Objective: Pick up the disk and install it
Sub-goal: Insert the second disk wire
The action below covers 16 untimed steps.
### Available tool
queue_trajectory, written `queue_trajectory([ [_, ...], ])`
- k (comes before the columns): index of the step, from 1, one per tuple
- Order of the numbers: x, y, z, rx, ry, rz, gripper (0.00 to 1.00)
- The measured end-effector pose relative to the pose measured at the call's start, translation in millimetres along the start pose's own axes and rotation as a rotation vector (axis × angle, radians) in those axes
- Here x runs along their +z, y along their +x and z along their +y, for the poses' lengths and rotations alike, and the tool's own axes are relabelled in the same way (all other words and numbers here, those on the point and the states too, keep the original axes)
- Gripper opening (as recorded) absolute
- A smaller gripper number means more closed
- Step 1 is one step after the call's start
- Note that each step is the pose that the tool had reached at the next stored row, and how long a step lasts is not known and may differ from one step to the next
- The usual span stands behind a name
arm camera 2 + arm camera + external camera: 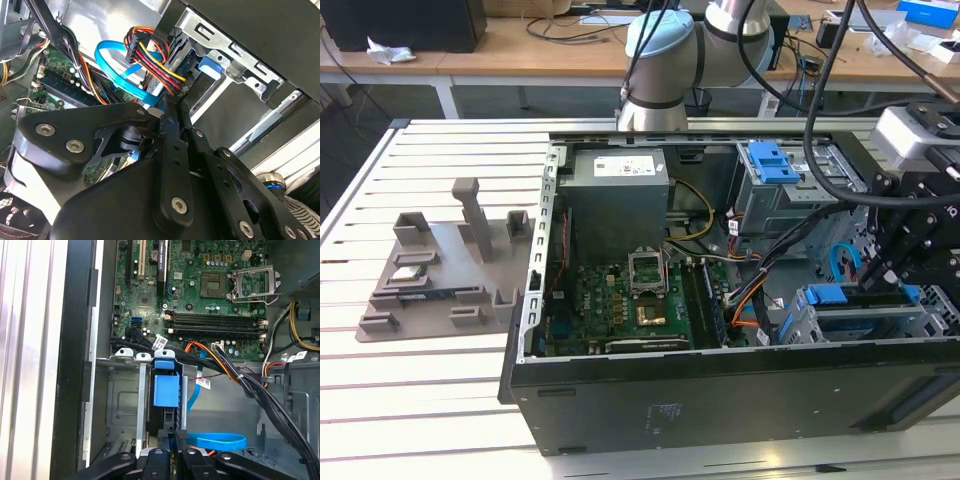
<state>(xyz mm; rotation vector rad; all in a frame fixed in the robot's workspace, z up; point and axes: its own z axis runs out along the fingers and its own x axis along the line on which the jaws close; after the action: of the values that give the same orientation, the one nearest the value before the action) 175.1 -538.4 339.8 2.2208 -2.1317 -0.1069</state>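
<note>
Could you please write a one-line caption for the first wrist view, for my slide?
End effector poised at the blue-railed disk standing in the drive cage of an open computer case, below the motherboard.

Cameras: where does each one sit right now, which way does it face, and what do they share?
Exterior view: off the arm, above the table, looking down into the open computer case; arm and gripper show.
First wrist view: on the wrist, facing the motherboard and disk; gripper shows.
Second wrist view: on the wrist, facing cables; gripper shows.
Shared: blue cable.
</note>
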Motion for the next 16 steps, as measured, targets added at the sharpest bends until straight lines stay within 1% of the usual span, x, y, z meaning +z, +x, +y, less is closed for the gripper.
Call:
queue_trajectory([
  [2,0.4,0.0,0.0,0.000,0.0000,-0.0006,0.17],
  [3,0.0,0.0,0.0,0.000,0.0000,-0.0001,0.24],
  [4,-2.1,0.0,0.2,0.000,0.0000,-0.0002,0.24],
  [7,-13.2,-1.4,1.2,0.000,0.0000,-0.0001,0.24],
  [9,-22.7,-4.4,1.9,0.000,0.0001,0.0000,0.22],
  [11,-31.5,-6.0,2.7,0.000,0.0000,-0.0001,0.11],
  [14,-39.3,-6.4,3.4,0.000,0.0000,-0.0001,0.11],
  [16,-43.2,-6.4,3.8,0.000,0.0000,-0.0001,0.11],
])
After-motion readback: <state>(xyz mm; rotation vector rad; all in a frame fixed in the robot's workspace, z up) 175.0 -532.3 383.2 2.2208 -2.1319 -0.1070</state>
